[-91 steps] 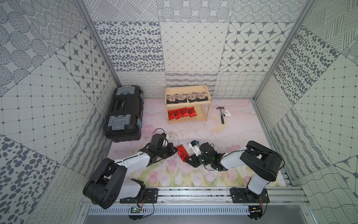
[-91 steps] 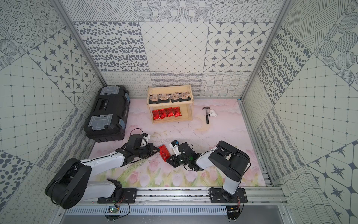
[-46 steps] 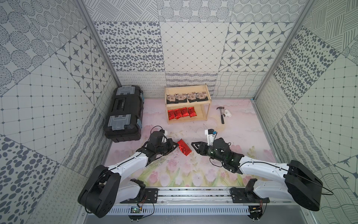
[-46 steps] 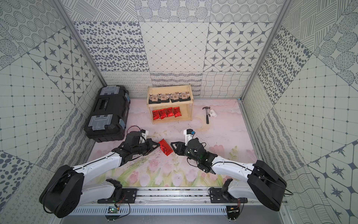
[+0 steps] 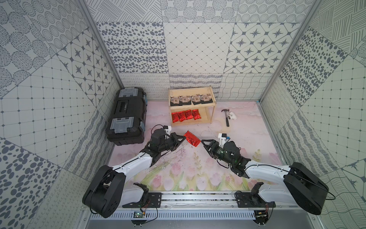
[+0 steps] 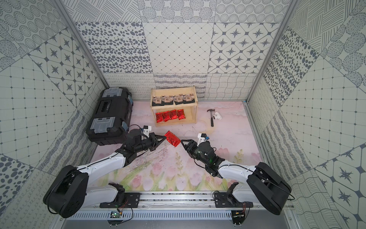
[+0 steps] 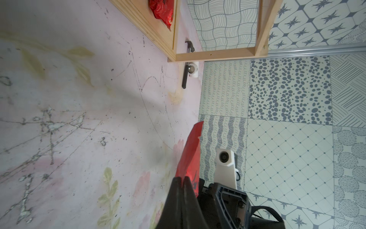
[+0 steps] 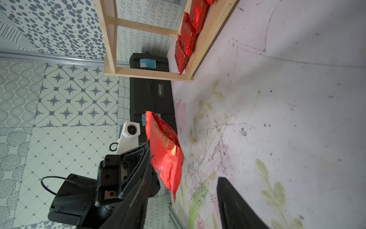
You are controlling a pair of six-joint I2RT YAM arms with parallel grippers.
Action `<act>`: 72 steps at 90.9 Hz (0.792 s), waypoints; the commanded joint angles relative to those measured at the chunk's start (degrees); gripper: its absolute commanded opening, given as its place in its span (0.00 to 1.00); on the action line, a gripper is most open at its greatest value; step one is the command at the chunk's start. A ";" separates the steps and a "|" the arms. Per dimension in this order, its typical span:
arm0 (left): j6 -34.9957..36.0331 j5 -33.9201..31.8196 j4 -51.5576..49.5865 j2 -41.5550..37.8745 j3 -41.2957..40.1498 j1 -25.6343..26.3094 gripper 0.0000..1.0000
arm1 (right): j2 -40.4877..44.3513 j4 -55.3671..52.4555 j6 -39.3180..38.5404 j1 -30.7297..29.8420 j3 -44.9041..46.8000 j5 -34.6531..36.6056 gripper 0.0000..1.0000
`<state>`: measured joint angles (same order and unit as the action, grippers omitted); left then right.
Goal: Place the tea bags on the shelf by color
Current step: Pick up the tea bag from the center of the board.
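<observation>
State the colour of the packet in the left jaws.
Shiny red packet with dark script; right wrist view shows best.

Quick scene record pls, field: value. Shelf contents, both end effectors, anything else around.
shelf top tier: four black sachets in a row
shelf lower tier: four red pouches
fifth red pouch: held in the air, in front of the shelf
left end effector: shut on fifth red pouch
right end effector: open, close to that pouch, not gripping it
other: black toolbox; hammer

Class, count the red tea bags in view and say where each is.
5 red tea bags: four in a row on the shelf's lower tier, one held by the left gripper. None seems hidden.
</observation>
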<state>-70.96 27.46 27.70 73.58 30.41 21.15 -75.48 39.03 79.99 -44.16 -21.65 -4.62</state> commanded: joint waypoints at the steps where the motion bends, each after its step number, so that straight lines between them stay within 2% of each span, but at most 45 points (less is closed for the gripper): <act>1: -7.01 4.36 11.72 0.68 0.83 -0.49 0.00 | -3.16 11.55 1.62 0.64 -1.80 -5.60 0.57; 10: -9.37 5.11 15.76 1.12 -0.21 -0.49 0.00 | -4.11 12.65 1.13 0.80 -2.65 -5.98 0.46; 17: -9.80 5.59 16.30 1.12 -0.41 -0.53 0.00 | -3.97 13.09 0.57 0.92 -2.90 -5.66 0.34; 23: -9.34 5.90 16.20 1.03 -0.35 -0.40 0.00 | -3.71 13.02 0.09 1.03 -3.25 -5.54 0.27; 39: -9.12 6.40 16.43 0.95 -0.40 -0.51 0.00 | -4.24 13.73 -0.15 1.03 -3.66 -5.77 0.20; 50: -9.04 6.72 16.29 0.95 -0.22 -0.42 0.00 | -5.12 15.81 0.47 1.12 -3.39 -5.74 0.11; 58: -8.88 6.85 16.15 0.86 -0.34 -0.42 0.00 | -5.33 16.36 0.49 1.10 -3.47 -5.93 0.00; 72: -8.49 6.90 15.63 0.53 -0.46 -0.40 0.00 | -5.04 15.99 0.41 1.19 -3.13 -5.52 0.00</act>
<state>-79.46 31.53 39.77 74.56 30.09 20.91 -80.29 51.94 80.75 -43.24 -24.05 -10.07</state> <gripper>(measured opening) 0.069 0.047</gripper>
